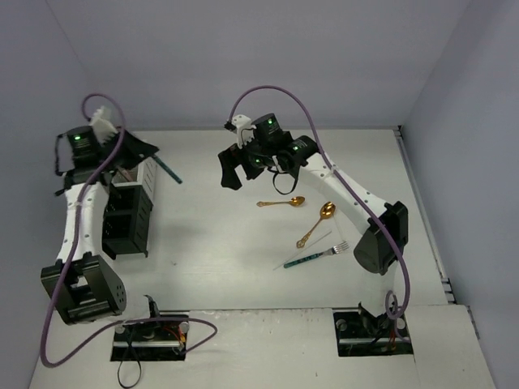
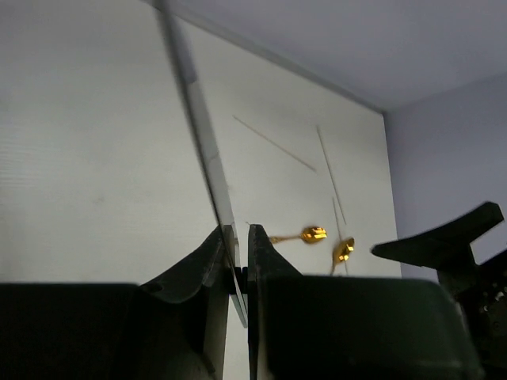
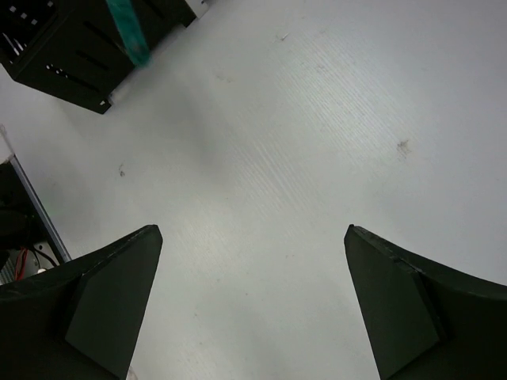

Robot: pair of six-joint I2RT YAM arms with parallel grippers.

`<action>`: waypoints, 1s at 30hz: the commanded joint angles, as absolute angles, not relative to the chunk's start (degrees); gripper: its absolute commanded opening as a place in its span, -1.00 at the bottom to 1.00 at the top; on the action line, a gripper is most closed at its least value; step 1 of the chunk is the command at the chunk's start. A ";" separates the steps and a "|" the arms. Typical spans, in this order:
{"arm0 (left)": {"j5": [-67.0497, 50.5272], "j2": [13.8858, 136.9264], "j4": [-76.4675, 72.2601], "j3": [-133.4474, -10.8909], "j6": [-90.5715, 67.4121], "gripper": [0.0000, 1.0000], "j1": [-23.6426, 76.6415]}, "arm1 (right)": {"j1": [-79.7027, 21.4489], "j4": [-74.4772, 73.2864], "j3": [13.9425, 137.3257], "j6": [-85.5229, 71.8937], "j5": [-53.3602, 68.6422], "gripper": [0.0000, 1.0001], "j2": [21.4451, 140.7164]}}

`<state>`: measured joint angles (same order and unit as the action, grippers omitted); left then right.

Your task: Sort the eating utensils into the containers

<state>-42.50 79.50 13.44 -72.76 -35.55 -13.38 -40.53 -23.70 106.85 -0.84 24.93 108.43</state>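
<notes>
My left gripper [image 1: 156, 158] [image 2: 238, 229] is shut on a slim flat utensil [image 2: 204, 142] with a teal end [image 1: 172, 174]. It holds the piece above the white slatted container [image 1: 149, 173] at the far end of the row of black containers [image 1: 128, 219]. My right gripper [image 1: 233, 168] [image 3: 253, 229] hangs open over bare table, nothing between its fingers. Two gold spoons [image 1: 284, 202] [image 1: 318, 220] lie mid-table, also in the left wrist view [image 2: 313, 234] [image 2: 343, 250]. A teal-handled fork [image 1: 316, 255] lies nearer the front, with a thin stick [image 1: 315, 241] beside it.
A black container [image 3: 71, 55] and the held piece's teal end [image 3: 127, 28] show at the right wrist view's top left. Thin sticks [image 2: 273, 142] [image 2: 329, 162] show on the table in the left wrist view. Purple cables loop over both arms. Walls close in the table [image 1: 243, 267].
</notes>
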 commanded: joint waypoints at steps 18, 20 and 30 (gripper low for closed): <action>-46.16 70.15 26.52 -78.89 -4.85 -1.00 -34.98 | -37.44 -20.83 97.01 1.93 10.90 0.96 103.59; -47.73 69.88 22.71 -76.93 -5.16 -1.00 -34.98 | -37.44 -20.90 96.68 2.13 10.53 0.96 103.84; -85.11 74.18 3.27 -73.31 -11.10 -1.00 -30.39 | -36.93 -20.57 96.69 2.81 11.88 0.93 105.72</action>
